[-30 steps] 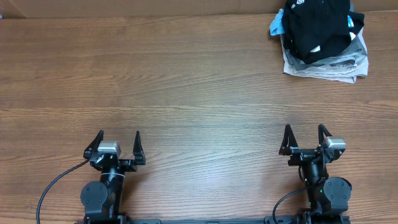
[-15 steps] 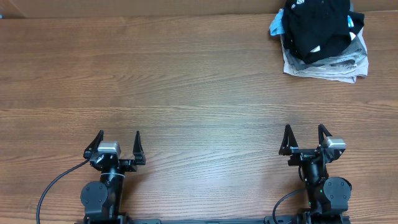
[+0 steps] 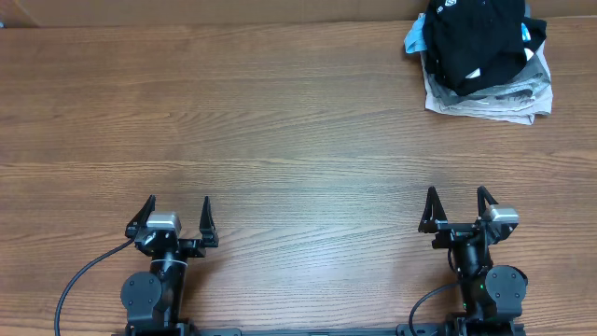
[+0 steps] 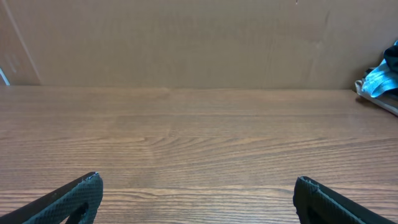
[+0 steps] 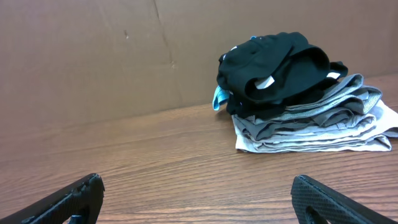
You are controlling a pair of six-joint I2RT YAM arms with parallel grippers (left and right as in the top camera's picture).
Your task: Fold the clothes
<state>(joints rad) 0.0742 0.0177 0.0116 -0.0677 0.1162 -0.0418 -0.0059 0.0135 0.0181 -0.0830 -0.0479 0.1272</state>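
The clothes, a crumpled black garment (image 3: 478, 39) with small white marks, lie on top of a pile at the table's far right corner. They also show in the right wrist view (image 5: 273, 67). My left gripper (image 3: 177, 213) is open and empty near the front edge at the left; in the left wrist view (image 4: 198, 186) only bare wood lies between its fingers. My right gripper (image 3: 457, 203) is open and empty near the front edge at the right, far from the garment; it also shows in the right wrist view (image 5: 198, 185).
Under the black garment lies folded grey-white patterned fabric (image 3: 490, 96), with a light blue shirt (image 3: 414, 37) sticking out at the left. A brown cardboard wall (image 5: 124, 50) stands behind the wooden table (image 3: 280, 140).
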